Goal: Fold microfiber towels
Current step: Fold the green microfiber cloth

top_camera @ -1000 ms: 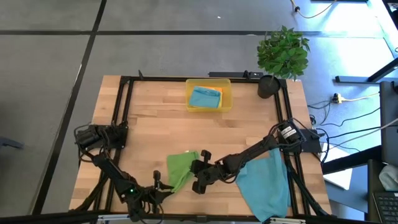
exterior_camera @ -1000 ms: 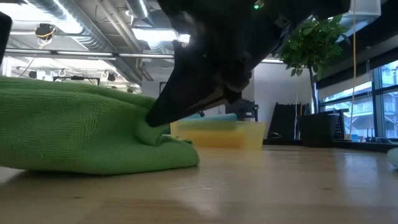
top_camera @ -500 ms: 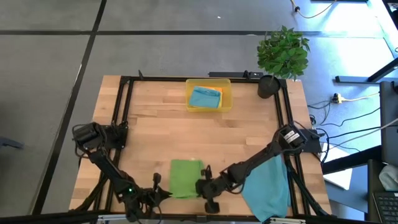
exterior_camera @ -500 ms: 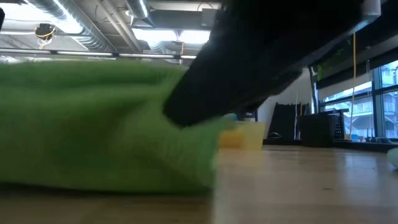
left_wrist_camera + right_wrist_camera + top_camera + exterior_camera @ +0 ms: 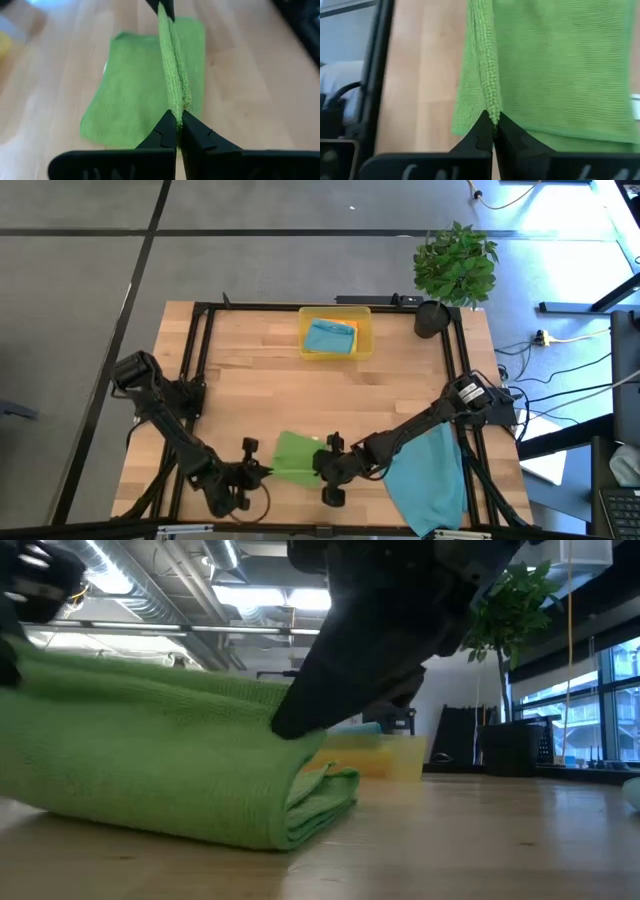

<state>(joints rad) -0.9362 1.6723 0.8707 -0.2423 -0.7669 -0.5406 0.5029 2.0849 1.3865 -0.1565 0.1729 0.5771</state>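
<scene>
A green microfiber towel lies folded near the table's front edge, between my two grippers. My left gripper is shut on the left end of its raised edge. My right gripper is shut on the right end. In the low view the towel's lower part rests on the table, and its folded layers show at the right. A teal-blue towel lies spread at the front right, partly under my right arm. My left gripper pinches the left end of the towel's raised edge between its two fingers, slanting down from the table's left. The edge looks doubled and runs taut to the other gripper, while the rest lies below on the table. My right gripper pinches the right end of the same edge between its two fingers, slanting down from the table's right. The edge is lifted and the cloth slopes away from it to the table.
A translucent yellow tray at the far middle holds a folded teal-blue towel over an orange one. A potted plant stands at the far right corner. A black frame runs along the table's sides.
My right gripper drew the rumpled green towel toward the near edge, where it lay as a flat rectangle. My left gripper came in at its left end. Both grippers now hold up the towel's near edge, taut between them, while the far part stays on the table.
</scene>
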